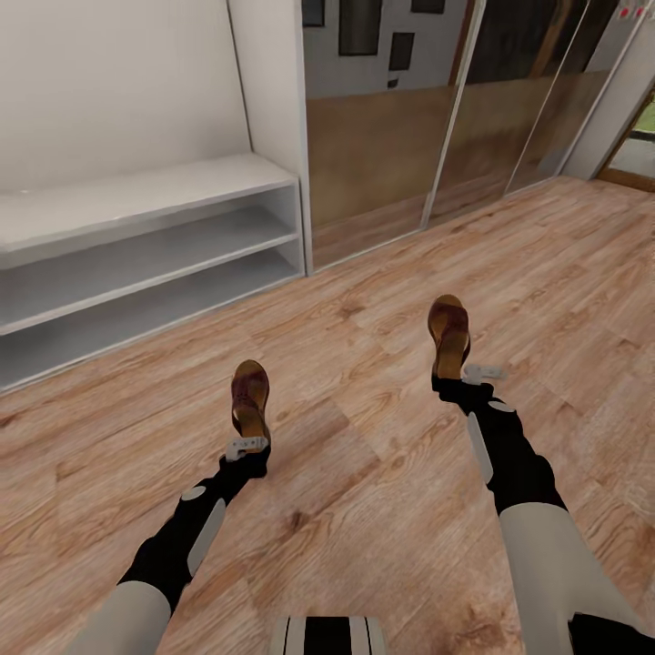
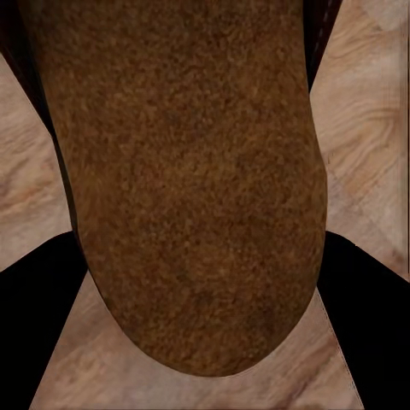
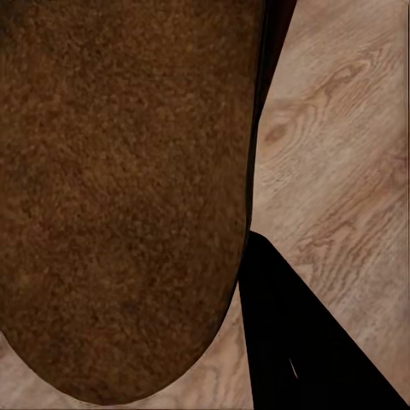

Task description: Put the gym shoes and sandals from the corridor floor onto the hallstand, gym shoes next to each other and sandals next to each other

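brown sandals (image 1: 250,391) (image 1: 449,332) in both claws (image 1: 247,447) (image 1: 482,372)

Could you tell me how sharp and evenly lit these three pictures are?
Head view: soft even light, sharp floor, room reflected in the glossy doors. Left wrist view: left sandal close up, grainy. Right wrist view: right sandal likewise, floor grain clear.

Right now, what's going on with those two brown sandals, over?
Left gripper shut on left sandal. Right gripper shut on right sandal. Hallstand ahead-left, shelves bare. Wood floor between, nothing blocking.
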Robot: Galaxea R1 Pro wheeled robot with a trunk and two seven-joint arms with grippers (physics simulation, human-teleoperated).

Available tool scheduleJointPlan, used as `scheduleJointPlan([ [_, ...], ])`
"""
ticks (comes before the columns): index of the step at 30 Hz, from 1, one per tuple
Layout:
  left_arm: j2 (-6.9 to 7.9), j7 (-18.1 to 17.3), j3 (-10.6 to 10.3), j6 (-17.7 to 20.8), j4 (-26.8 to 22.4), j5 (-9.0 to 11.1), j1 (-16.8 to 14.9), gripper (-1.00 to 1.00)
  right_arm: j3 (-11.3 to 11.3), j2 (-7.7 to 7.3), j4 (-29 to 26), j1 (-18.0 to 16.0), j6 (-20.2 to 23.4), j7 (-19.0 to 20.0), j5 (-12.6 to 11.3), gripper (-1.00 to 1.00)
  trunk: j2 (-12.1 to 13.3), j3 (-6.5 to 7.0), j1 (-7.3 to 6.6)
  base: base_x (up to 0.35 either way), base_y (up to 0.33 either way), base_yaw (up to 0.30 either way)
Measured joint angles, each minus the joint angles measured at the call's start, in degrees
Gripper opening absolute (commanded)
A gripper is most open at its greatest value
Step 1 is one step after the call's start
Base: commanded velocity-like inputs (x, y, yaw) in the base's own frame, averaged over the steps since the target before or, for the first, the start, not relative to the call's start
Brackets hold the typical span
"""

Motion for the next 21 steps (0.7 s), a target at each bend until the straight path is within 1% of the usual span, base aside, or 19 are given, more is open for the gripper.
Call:
scheduleJointPlan([
  [21,0.17,0.0,0.1,0.1,0.0,0.1,0.0,-1.00,0.0,-0.02,0.5,0.0,-0.3,0.0,0.3,-1.00,0.3,6.64,-0.54,0.000,0.000,0.000],
])
